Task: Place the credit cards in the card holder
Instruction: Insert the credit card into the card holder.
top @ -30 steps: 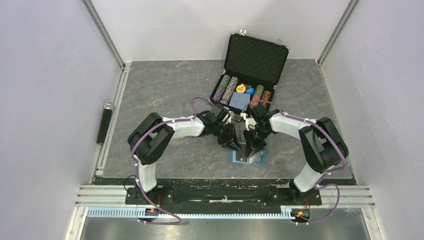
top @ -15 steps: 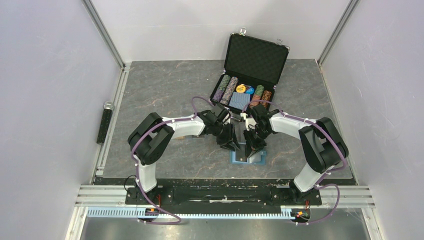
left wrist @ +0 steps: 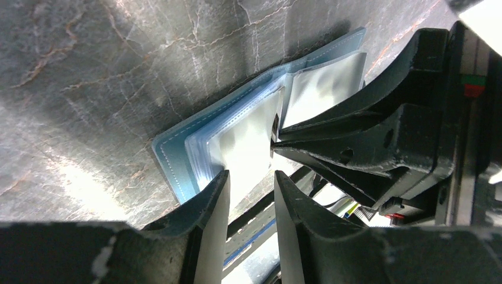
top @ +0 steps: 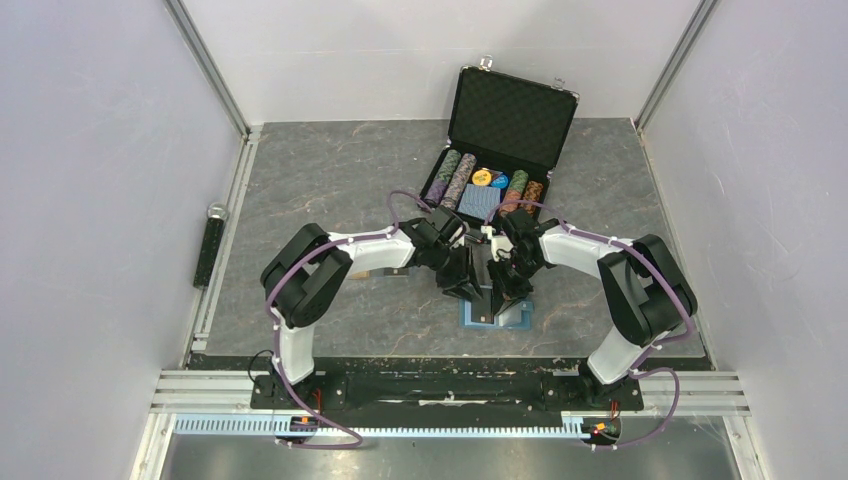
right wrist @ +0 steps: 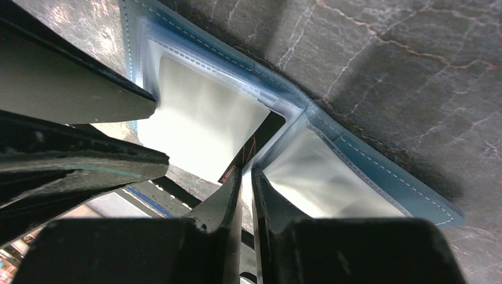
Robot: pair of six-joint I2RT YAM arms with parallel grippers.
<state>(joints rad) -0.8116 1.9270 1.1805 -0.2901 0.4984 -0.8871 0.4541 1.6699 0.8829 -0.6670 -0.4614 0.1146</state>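
The teal-blue card holder (top: pixel 515 318) lies open on the table, its clear sleeves (left wrist: pixel 243 142) fanned up. My right gripper (right wrist: pixel 247 170) is shut on the edge of a clear sleeve. A thin black card with orange print sits in a sleeve of the holder (right wrist: pixel 379 171). My left gripper (left wrist: pixel 251 195) is open and empty, its fingers at the holder's near-left edge (left wrist: pixel 171 151). In the top view both grippers, left (top: pixel 468 290) and right (top: pixel 503 298), meet over the holder. An orange-brown strip (top: pixel 385 272) shows under the left forearm, perhaps a card. What look like whitish cards are in view in the holder's sleeves.
An open black metal-edged case (top: pixel 510 115) stands at the back with rows of poker chips and a blue patterned deck (top: pixel 480 200). A black cylinder (top: pixel 210 250) lies on the left rail. Walls close the table on three sides.
The left arm has shifted slightly to the right, toward the holder. The right arm and the holder have stayed put.
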